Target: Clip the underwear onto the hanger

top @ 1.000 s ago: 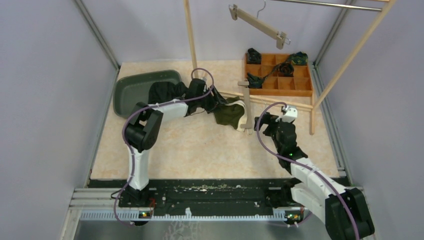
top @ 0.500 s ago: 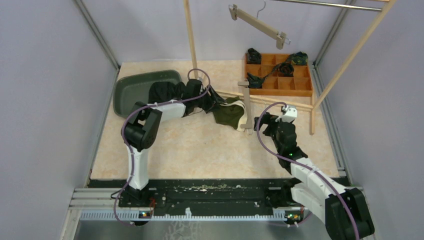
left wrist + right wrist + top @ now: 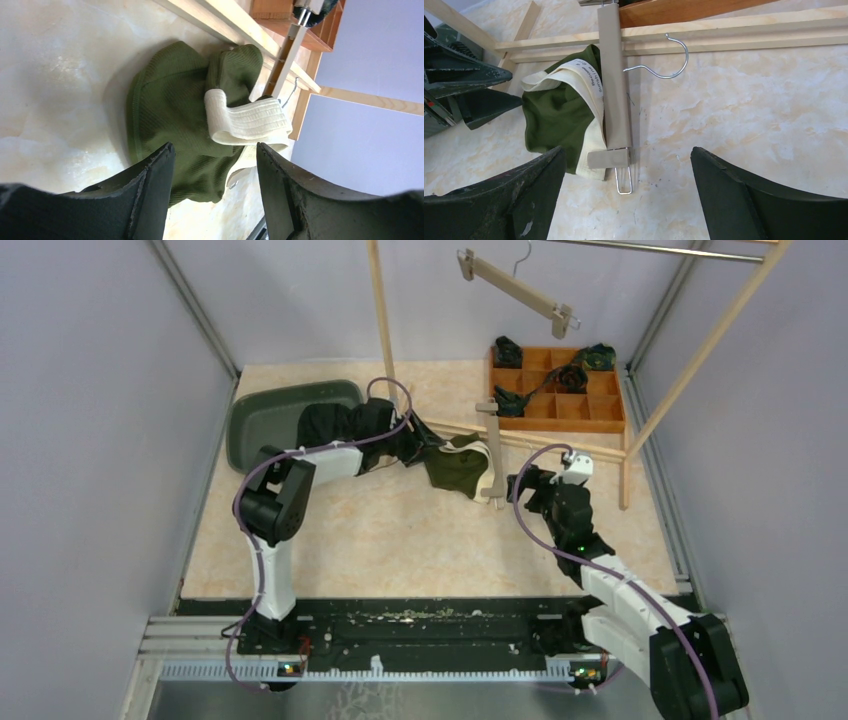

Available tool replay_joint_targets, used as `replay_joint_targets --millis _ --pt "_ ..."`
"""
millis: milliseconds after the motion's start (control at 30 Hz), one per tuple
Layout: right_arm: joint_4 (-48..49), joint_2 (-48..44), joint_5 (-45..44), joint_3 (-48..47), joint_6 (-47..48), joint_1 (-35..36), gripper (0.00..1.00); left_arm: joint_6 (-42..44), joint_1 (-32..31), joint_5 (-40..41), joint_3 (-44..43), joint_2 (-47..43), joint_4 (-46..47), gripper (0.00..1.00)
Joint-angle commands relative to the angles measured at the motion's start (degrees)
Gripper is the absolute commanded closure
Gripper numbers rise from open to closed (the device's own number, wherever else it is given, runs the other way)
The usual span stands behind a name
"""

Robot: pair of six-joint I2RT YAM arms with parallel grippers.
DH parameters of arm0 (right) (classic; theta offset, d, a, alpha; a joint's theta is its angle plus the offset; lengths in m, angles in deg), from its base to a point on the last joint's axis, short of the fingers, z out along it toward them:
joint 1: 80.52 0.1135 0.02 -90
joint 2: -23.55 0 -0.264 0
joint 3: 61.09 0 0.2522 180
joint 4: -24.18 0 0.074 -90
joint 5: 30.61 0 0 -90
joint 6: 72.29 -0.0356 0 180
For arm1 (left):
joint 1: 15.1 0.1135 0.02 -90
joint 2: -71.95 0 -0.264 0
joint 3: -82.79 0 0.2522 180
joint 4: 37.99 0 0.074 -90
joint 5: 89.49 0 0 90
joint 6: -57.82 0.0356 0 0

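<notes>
Underwear (image 3: 457, 468) is spread on the worktop (image 3: 400, 540) against the hanger (image 3: 616, 100), with its waistband (image 3: 591, 95) at the near clip (image 3: 609, 159). Left jaws and right jaws are seen open and empty. The waistband should be pulled flat along the hanger before clipping.

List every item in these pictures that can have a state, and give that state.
Underwear: crumpled on the table, waistband corner seemingly under one hanger clip.
Hanger: flat on the table, along the underwear's edge.
Second hanger: hanging tilted from the rail.
Left gripper: open, empty.
Right gripper: open, empty.
Tray: holds a dark garment.
</notes>
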Motion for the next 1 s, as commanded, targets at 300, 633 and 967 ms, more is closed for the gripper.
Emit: replay_joint_targets --millis 300,633,967 --pt "2.9 0.2 0.7 -3.1 0.5 -0.4 0.06 -2.9 0.4 -3.4 -2.8 2.9 5.2 0.39" --pt "3.4 0.1 0.4 -2.3 0.4 -0.5 0.06 -4.3 0.1 -6.1 -6.1 7.1 6.9 0.44" --pt "4.1 1.2 0.8 -2.5 0.2 -0.8 0.07 -5.8 -0.2 -7.7 -9.6 8.4 8.6 0.97"
